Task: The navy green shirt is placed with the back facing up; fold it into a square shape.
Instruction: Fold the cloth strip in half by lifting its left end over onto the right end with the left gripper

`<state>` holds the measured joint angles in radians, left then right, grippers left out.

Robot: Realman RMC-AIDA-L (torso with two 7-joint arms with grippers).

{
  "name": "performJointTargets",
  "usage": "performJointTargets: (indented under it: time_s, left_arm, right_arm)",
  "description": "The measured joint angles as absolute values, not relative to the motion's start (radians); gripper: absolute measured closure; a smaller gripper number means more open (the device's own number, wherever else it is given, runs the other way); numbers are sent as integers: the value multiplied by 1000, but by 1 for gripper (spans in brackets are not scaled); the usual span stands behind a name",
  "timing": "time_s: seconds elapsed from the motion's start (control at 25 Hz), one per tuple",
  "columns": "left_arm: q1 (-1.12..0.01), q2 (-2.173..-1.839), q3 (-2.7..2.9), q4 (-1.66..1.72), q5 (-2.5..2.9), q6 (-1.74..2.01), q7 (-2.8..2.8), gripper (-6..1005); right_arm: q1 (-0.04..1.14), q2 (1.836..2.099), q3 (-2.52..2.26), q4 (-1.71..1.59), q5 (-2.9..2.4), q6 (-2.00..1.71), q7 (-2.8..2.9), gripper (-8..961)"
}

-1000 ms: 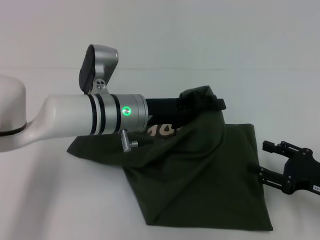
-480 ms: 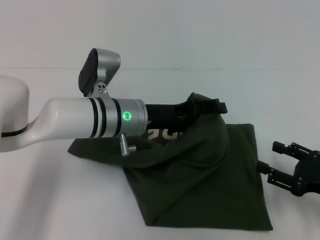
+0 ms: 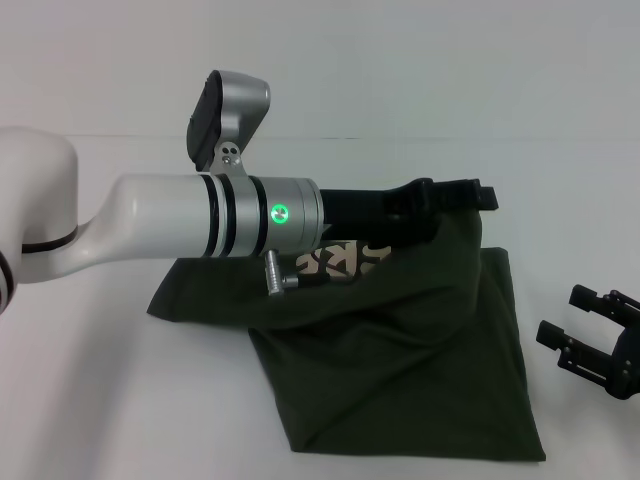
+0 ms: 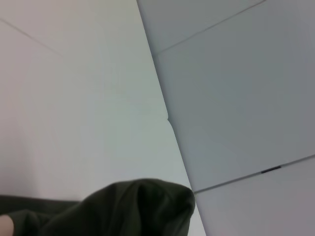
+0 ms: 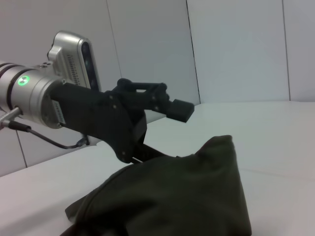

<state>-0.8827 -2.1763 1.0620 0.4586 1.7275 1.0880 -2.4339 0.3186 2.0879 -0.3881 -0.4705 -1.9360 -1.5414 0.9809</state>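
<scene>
- By a raised edge of the navy green shirt (image 3: 400,350), left gripper (image 3: 450,195) is open above the white table (image 3: 100,400).
- Right gripper (image 3: 605,340) spread, empty, beside the shirt's right edge.

Left arm reaches across from robot's left, forearm near horizontal, wrist raised above worktop; green light lit on wrist ring; left gripper (image 3: 455,195) at arm's far end, jaws wide open by raised fold of navy green shirt (image 3: 420,340); right gripper (image 3: 600,340) low at robot's right, apart from cloth, jaws spread, nothing between them.
</scene>
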Motion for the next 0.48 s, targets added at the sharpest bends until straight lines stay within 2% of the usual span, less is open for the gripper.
performJointTargets:
  time_s: [0.48]
  left_arm:
    - [-867,-2166,1049,529,1650,1179,-2361,115]
  right_arm:
    - [294,2088,-328,-468,-1936,-1610,993,189]
